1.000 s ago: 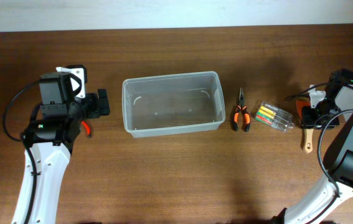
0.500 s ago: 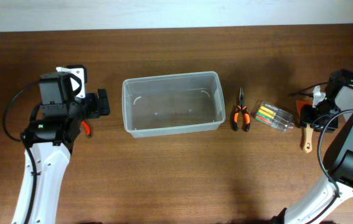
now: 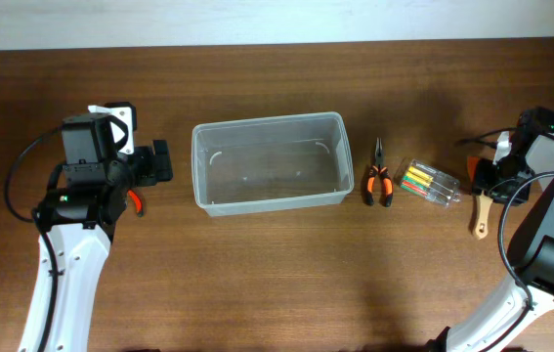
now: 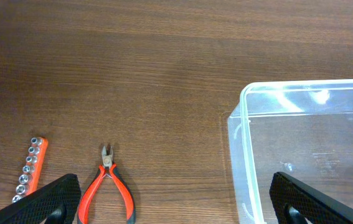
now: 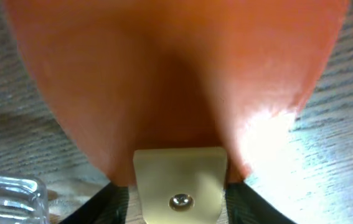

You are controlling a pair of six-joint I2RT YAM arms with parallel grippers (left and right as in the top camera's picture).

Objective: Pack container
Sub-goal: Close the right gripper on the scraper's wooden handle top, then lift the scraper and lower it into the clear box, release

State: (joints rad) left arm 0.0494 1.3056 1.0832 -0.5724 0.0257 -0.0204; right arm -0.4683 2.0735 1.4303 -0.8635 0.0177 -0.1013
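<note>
Orange tool [image 5: 176, 81] sits under right gripper [image 3: 482, 182] at 3 o'clock, jaw state unreadable, left gripper [image 4: 176, 202] wide open; shallow pinch could drop it short of container [image 3: 269, 161].

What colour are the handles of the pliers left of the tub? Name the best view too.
Red-orange. The pliers show most clearly in the left wrist view.

Clear container [image 3: 269, 164], dark wood-grain table [image 3: 277, 269], orange-black pliers [image 3: 378, 184], red-handled cutters [image 4: 106, 171]
</note>
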